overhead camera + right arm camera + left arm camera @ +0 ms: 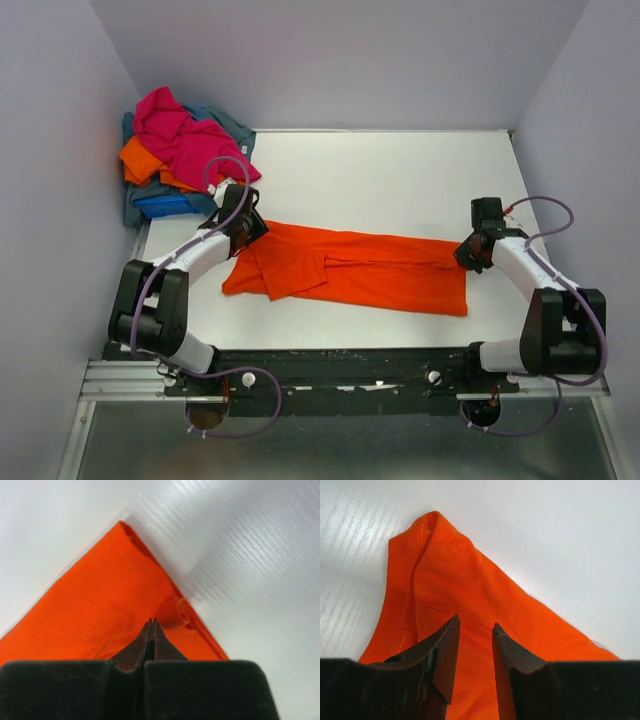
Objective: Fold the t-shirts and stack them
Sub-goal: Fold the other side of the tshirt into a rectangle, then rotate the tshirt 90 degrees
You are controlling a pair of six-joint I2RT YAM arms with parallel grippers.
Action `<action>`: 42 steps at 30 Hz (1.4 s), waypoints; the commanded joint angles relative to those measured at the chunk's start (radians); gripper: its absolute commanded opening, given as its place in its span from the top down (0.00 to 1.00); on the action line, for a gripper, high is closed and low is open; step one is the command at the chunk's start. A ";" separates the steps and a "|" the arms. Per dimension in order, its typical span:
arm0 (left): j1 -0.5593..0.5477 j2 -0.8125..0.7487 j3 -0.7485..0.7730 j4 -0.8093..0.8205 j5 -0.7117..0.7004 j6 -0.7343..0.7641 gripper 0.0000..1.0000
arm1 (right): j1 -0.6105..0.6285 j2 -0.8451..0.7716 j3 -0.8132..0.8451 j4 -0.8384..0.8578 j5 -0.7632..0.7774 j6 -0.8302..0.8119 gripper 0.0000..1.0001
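Observation:
An orange t-shirt (350, 270) lies flat across the middle of the white table, folded into a long band with its sleeves tucked in at the left. My left gripper (248, 228) is over the shirt's far left corner. In the left wrist view it (476, 621) stands open, with flat orange cloth (470, 580) showing in the gap. My right gripper (472, 255) is at the shirt's far right corner. In the right wrist view it (152, 620) is shut, with the orange cloth (100, 610) puckered at its tips.
A heap of other t-shirts (180, 150), magenta on top of orange, blue and grey-blue, sits in the far left corner of the table. Pale walls close in the table (400, 170) on the left, back and right.

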 commanded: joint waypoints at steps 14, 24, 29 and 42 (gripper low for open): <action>0.002 -0.201 -0.102 -0.043 -0.085 0.008 0.97 | -0.064 -0.052 -0.049 0.034 0.001 -0.031 0.99; 0.002 -0.047 -0.033 -0.063 -0.121 -0.049 1.00 | 0.069 -0.176 -0.131 -0.045 -0.124 0.010 0.99; 0.002 0.078 0.033 -0.068 -0.114 -0.096 1.00 | 0.117 -0.183 -0.177 -0.090 -0.129 0.064 0.99; -0.029 0.274 0.179 -0.140 -0.151 -0.158 1.00 | 0.170 -0.034 -0.232 -0.044 -0.150 0.096 0.99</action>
